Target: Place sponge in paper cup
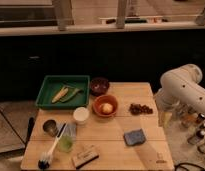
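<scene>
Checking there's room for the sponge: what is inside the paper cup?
The paper cup shows only a pale inside, nothing in it; its near inner wall is hidden. The sponge lies on the table; the gripper hangs beside its right edge.

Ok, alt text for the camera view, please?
A blue-grey sponge lies on a wooden table, apart from the white paper cup to its left. The gripper hangs beside the table's right edge, touching neither.

Dim warm light, dark background, soft shadows, pincer (pixel 166 118) right of table (pixel 137 93)
</scene>
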`<control>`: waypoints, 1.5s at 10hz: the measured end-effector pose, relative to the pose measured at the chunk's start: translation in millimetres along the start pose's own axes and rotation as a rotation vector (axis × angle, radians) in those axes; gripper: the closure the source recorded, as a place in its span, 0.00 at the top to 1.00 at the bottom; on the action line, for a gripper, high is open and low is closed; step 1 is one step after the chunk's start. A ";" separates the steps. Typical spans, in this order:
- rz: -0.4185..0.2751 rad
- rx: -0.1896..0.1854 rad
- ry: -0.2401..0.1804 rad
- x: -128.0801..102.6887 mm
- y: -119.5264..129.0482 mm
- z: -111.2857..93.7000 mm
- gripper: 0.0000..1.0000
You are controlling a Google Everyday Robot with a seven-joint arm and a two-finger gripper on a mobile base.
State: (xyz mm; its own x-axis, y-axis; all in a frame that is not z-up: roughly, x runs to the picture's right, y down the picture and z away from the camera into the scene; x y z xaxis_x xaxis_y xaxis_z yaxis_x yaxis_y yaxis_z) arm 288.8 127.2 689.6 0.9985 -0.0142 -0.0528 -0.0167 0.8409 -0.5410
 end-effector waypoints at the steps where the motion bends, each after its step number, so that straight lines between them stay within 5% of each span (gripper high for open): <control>1: -0.018 -0.001 0.010 -0.7 3.9 5.5 0.80; 15: -0.113 -0.010 0.001 -23.5 49.9 60.6 0.80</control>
State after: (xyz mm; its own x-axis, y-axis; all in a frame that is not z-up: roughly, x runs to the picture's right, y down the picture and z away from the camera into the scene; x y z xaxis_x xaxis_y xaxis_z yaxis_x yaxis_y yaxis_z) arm 267.7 202.3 714.7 0.9940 -0.1092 0.0086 0.0958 0.8284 -0.5519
